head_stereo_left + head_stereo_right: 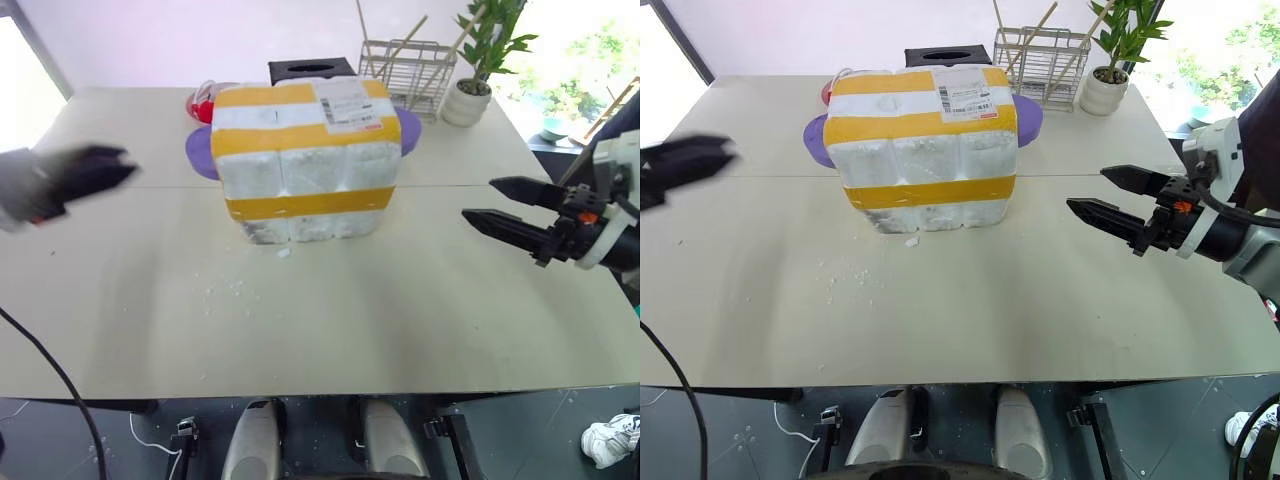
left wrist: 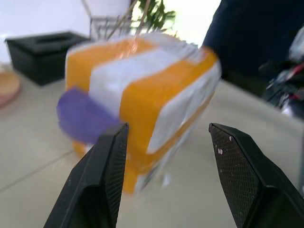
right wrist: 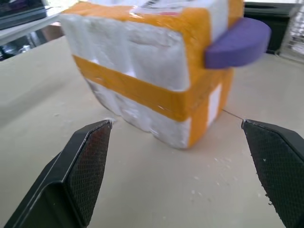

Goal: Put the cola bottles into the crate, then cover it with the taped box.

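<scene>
The taped box (image 1: 305, 160) stands on the tabletop (image 1: 330, 310). The left gripper (image 1: 100, 170) and right gripper (image 1: 505, 205) flank it well apart, fingers spread, holding nothing.

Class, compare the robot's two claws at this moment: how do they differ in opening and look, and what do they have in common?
The right claw gapes wider than the left claw. From the head camera, the right claw looks crisp with orange marks at its base, while the left claw is motion-blurred. Both are open, empty, black-fingered, held off the table and aimed inward at the taped box from opposite sides.
</scene>
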